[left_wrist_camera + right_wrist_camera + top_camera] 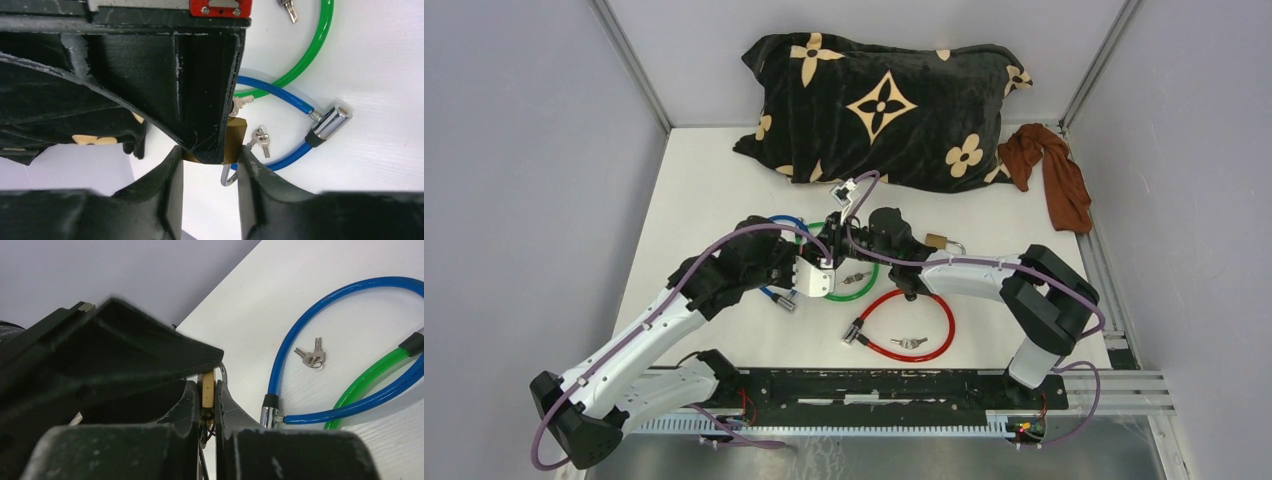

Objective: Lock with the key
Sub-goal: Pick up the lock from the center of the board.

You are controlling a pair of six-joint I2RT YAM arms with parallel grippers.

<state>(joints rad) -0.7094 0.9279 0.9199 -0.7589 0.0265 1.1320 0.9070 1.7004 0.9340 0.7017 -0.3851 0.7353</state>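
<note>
Nearest the arm bases, a red cable lock (951, 322) lies looped on the table (714, 190) with its own keys (910, 343) inside the loop. Just beyond, the two arms meet over the green cable (320, 45) and blue cable (280, 92).

The left tool (209, 152), part-way open, clamps the body of a small brass padlock (236, 137) off the table, shackle end toward its wrist. The right tool (206, 390) is pinched almost together at the padlock's other end, apparently on the key (243, 102), with a key ring (206, 429) between its fingers.

The padlock looks dense, rigid and smooth, likely to slip or twist. It is best gripped across its flat faces, with the keyhole and shackle left free. The thin key should be taken by its flat head.

A second padlock (937, 241) sits further right, and a pillow (884, 100) and brown cloth (1059, 180) lie farthest.
</note>
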